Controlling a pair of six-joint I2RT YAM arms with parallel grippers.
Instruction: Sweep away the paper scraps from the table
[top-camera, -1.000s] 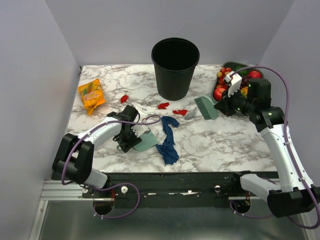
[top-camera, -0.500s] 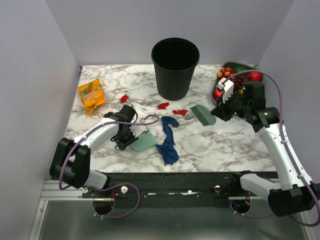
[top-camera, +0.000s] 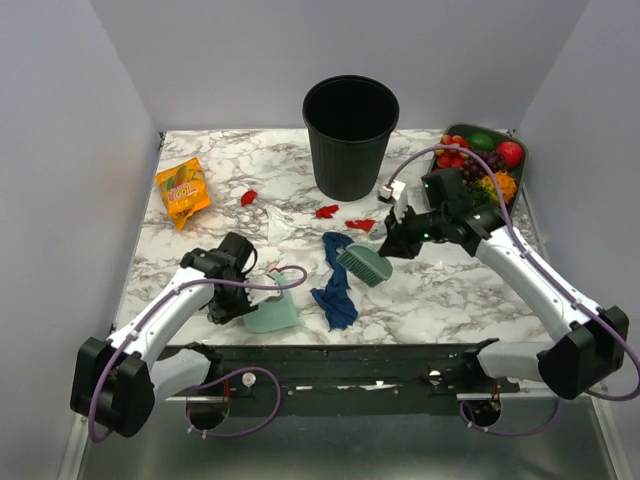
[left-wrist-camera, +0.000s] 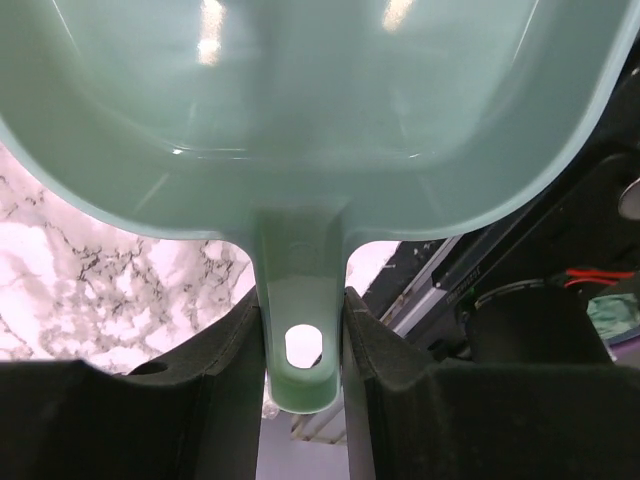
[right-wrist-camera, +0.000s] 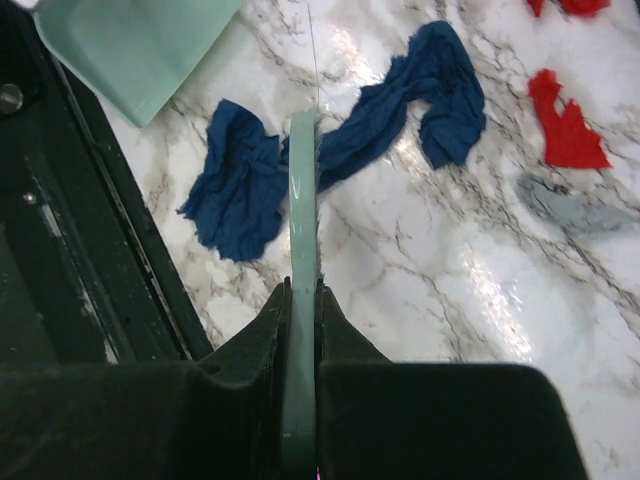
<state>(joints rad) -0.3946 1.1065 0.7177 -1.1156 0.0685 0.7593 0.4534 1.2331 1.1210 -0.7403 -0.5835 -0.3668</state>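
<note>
While unclear overhead, dustpan handle (left-wrist-camera: 300, 285) inside left hand (left-wrist-camera: 302, 325)

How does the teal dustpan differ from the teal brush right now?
The dustpan is a broad scoop, held by the left end effector near the table's front edge; the brush is narrower, bristled, held by the right end effector by the blue cloth. Both are teal and gripped by their handles.

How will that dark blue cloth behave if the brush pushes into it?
The dark blue cloth lies crumpled in soft folds, so it is probably floppy and would bunch up rather than slide as one piece. It looks thin, so likely light. Its loose folds might catch on the brush bristles.
</note>
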